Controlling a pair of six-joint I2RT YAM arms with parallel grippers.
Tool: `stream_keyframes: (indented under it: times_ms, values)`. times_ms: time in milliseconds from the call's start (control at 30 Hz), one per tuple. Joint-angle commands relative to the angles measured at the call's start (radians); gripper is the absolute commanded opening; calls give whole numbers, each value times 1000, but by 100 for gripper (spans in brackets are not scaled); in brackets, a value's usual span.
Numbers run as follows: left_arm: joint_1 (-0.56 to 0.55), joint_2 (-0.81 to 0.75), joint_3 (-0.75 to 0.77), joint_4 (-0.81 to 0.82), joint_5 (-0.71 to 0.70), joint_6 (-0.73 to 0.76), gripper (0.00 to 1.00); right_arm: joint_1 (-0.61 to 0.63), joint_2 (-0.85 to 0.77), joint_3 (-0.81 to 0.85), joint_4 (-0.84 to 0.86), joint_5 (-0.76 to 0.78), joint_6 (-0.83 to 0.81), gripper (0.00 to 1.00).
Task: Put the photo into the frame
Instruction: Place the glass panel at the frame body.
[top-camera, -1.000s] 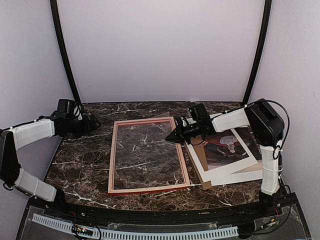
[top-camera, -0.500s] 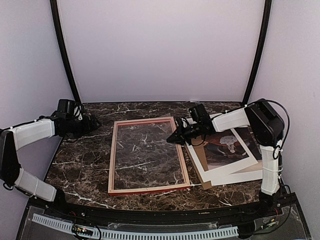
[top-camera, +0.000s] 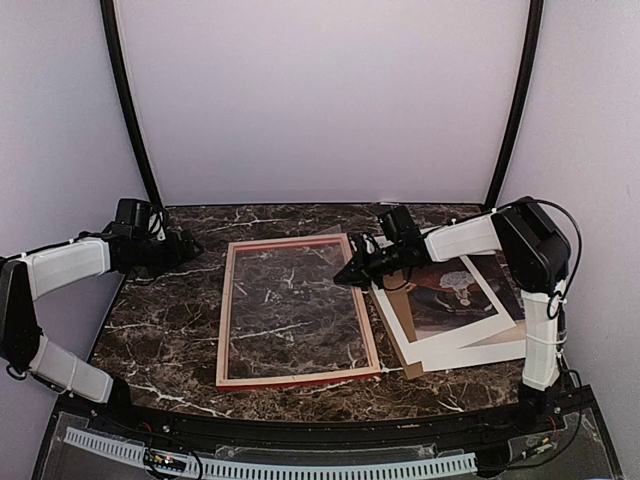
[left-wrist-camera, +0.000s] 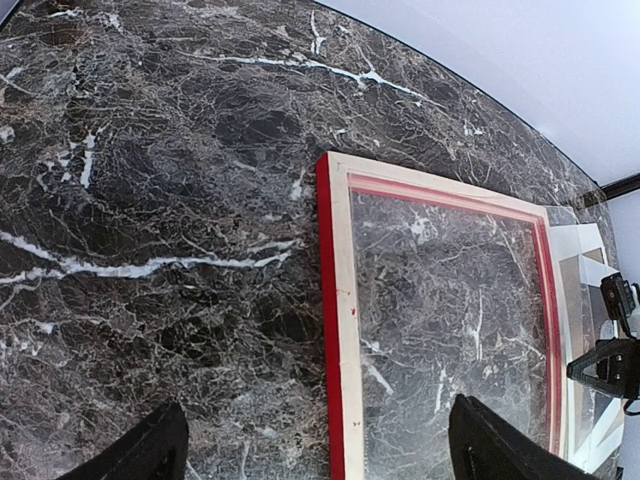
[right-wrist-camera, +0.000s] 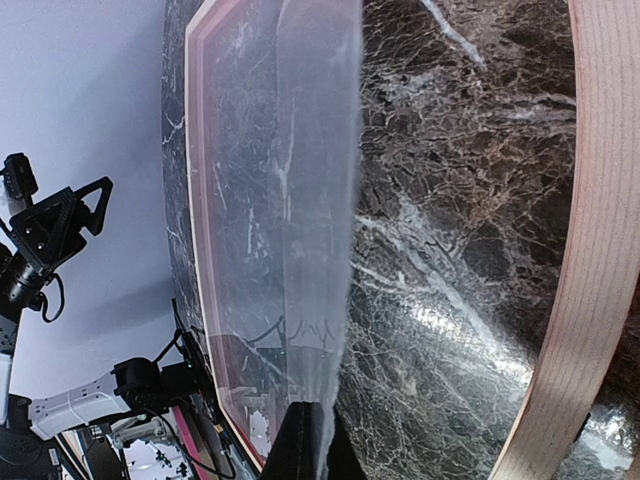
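Observation:
The frame (top-camera: 228, 310) lies flat mid-table, pale wood back up, with a red edge showing. It also shows in the left wrist view (left-wrist-camera: 340, 300) and the right wrist view (right-wrist-camera: 590, 230). My right gripper (top-camera: 347, 274) is shut on the edge of a clear transparent sheet (right-wrist-camera: 270, 200), holding it tilted over the frame's opening near its far right corner. The photo (top-camera: 450, 295) lies face up to the right of the frame, partly under my right arm. My left gripper (top-camera: 190, 245) is open and empty at the table's far left, with its fingertips (left-wrist-camera: 165, 440) over bare marble.
The photo rests on a stack of white sheets (top-camera: 440, 350) and a brown board (top-camera: 412, 368) at the right. Black curved posts (top-camera: 130, 110) stand at the back corners. The table's front edge (top-camera: 320, 415) runs just past the frame's near rail.
My right gripper has shifted very slightly with the clear sheet in it. The left arm has not moved.

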Motion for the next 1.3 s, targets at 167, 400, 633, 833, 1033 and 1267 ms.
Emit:
stream_keyframes:
  times_ms: [167,400,633,833,1033,1267]
  values:
    - [-5,-3,-13,7,11,10,93,4,-38,17,-5,18,-24,0]
    - [-8,0,-11,7,14,12,94,4,-35,20,-5,12,-32,0]
    - [-9,0,-10,4,12,14,94,13,-21,38,-33,-2,-40,0]
    - [-11,0,-10,3,11,15,94,20,-9,48,-38,-11,-46,0]
    - [-12,1,-10,3,11,15,94,25,-3,54,-41,-15,-51,0]
    - [-19,9,-11,3,13,13,94,26,2,63,-31,-13,-54,0]
